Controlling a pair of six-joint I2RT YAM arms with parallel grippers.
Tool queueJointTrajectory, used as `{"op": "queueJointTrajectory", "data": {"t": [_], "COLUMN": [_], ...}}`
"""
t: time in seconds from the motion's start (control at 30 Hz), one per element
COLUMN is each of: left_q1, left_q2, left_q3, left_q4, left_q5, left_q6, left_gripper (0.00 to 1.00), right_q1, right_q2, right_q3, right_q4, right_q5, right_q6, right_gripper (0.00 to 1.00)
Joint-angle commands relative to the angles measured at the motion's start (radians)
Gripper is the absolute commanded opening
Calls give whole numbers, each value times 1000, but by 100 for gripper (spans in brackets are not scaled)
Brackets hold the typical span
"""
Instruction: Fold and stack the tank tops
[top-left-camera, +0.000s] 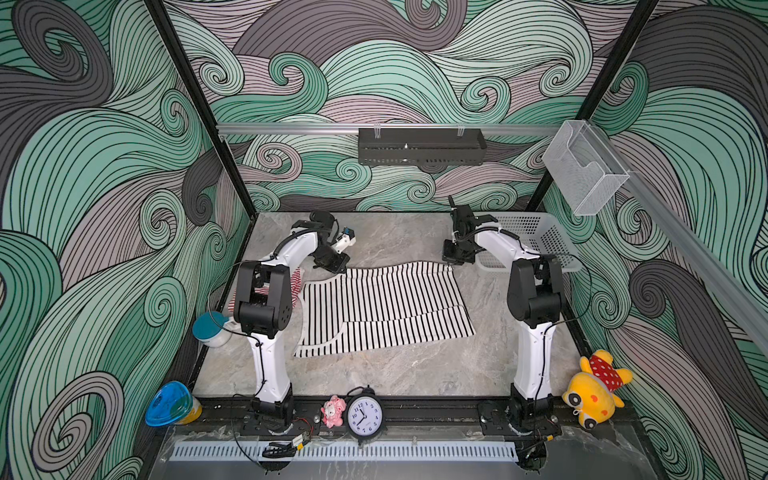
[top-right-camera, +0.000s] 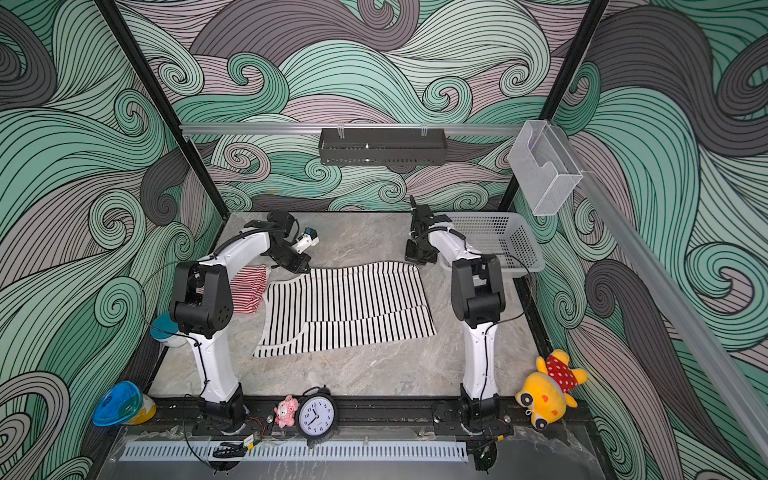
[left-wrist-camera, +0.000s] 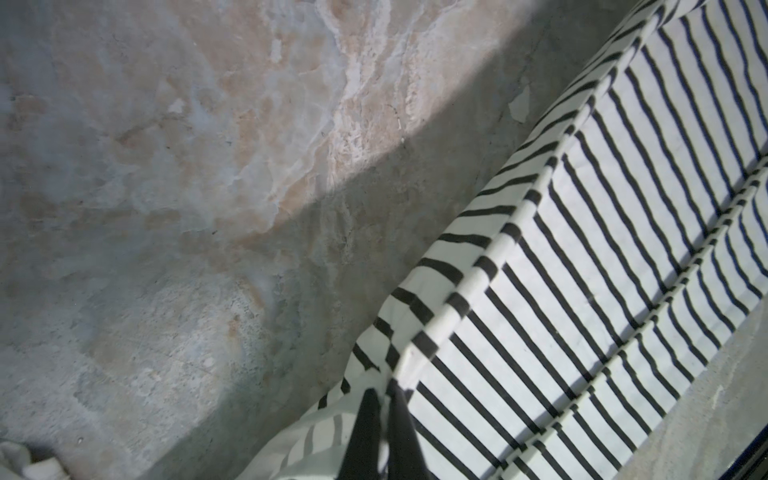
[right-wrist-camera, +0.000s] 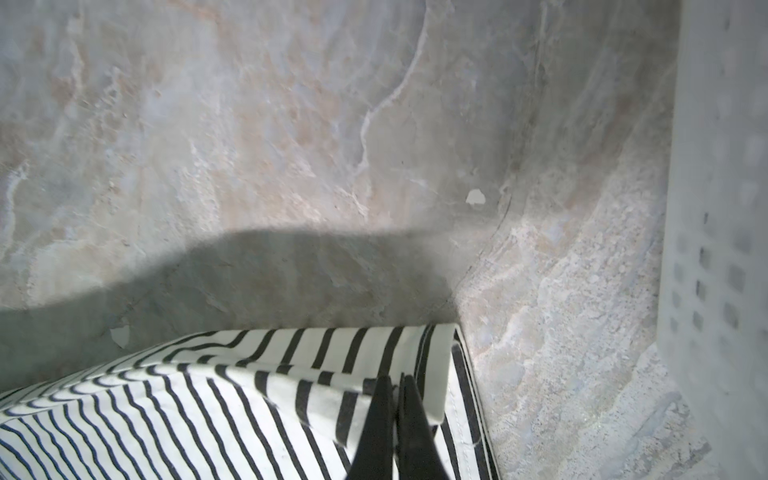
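Left jaws and right jaws are pinched shut on the black-and-white striped fabric tank top (top-left-camera: 386, 307), at its 11 and 1 o'clock corners, on the grey marble tabletop (top-left-camera: 395, 374). The red-and-white striped tank top (top-right-camera: 248, 286) sits at its 9. If you pull unevenly, a thin pinch could slip and skew the fold.

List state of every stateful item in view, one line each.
black-and-white tank top: near side folded in lengthwise, far edge pinched at both ends.
red-and-white tank top: compact pile at the table's left, not gripped, partly hidden by the left arm.
left gripper: shut on the striped top's far edge.
right gripper: shut on the far edge's other corner.
basket: upright at the far right, no garment visible inside.
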Motion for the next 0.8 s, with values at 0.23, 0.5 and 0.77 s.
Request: {"op": "queueJointTrajectory", "data": {"t": [0.23, 0.5, 0.77], "left_q1": [-39, -72, -84], "left_q2": [-124, -182, -230], "left_q3": [-181, -288, -362], "left_q4": [44, 55, 43], "left_q5": [-28, -60, -62], "left_q6": [16, 30, 41], "left_gripper": [3, 5, 5], "right_q1": [1, 1, 2], "right_q2": [-158, -238, -274], "right_q3": [-187, -307, -371], "right_q4": [71, 82, 84], "right_q5": [11, 50, 50], "right_q6": [-13, -12, -15], "right_gripper": [0, 0, 0]}}
